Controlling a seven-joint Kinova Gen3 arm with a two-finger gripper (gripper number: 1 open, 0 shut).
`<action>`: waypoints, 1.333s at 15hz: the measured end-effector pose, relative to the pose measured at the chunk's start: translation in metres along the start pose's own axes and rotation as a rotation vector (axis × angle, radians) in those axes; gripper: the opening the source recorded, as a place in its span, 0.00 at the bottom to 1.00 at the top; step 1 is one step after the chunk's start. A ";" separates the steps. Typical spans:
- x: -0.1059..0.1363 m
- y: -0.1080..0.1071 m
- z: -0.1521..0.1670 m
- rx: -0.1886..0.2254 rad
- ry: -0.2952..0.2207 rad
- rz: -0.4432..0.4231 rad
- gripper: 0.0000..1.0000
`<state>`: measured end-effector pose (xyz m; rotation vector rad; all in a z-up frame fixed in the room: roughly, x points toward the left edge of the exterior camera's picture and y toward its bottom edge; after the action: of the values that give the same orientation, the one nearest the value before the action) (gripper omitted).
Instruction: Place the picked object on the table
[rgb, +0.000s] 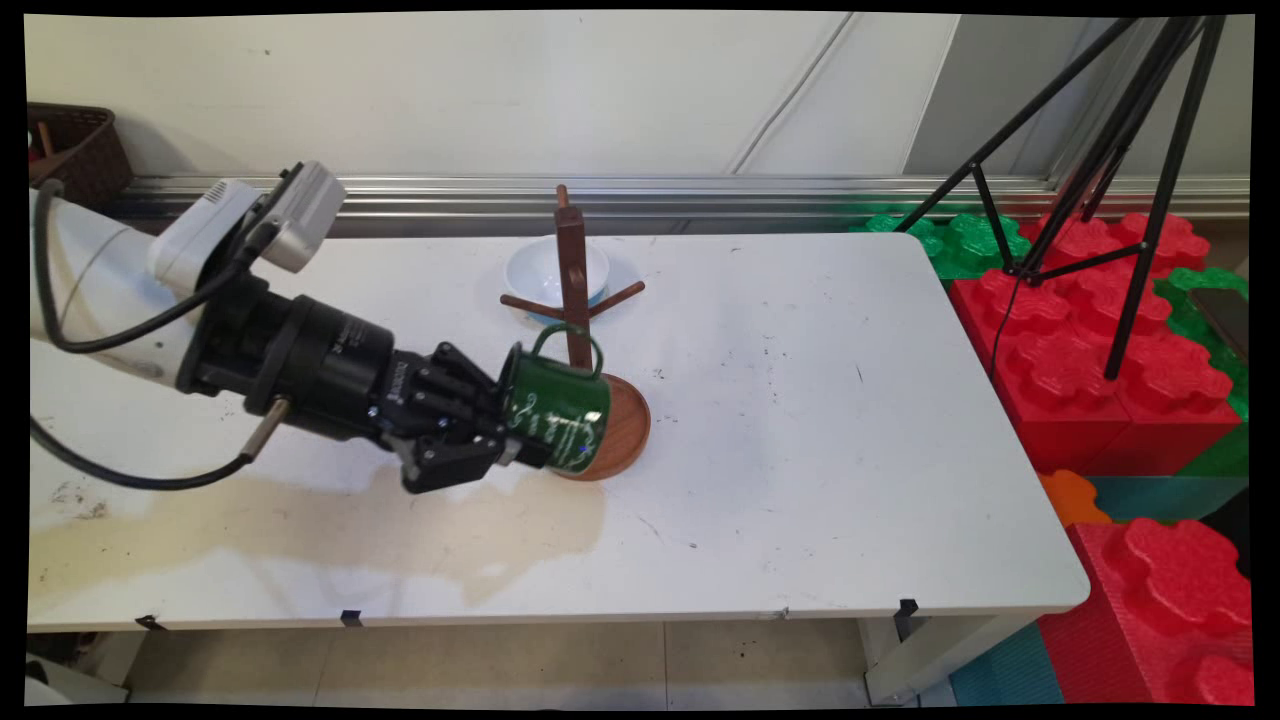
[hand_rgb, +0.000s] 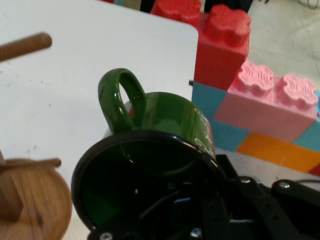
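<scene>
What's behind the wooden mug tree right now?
A white bowl sits on the table behind the mug tree. The post covers the bowl's middle, but the bowl looks empty.

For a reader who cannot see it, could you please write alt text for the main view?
The black end effector holds a green mug on its side, handle up, beside a wooden mug tree on a white table. A white bowl sits behind the tree; red and green blocks stand right.

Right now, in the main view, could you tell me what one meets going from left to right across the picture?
Brown basket → gripper → green mug → red blocks.
</scene>
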<state>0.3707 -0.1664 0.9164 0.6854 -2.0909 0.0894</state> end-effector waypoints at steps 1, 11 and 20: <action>0.000 0.000 -0.001 -0.002 -0.009 0.002 0.00; -0.005 -0.007 -0.031 -0.020 -0.194 0.064 0.00; -0.017 -0.018 -0.050 0.015 -0.352 0.139 0.00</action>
<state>0.4245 -0.1589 0.9287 0.5967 -2.4777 0.0646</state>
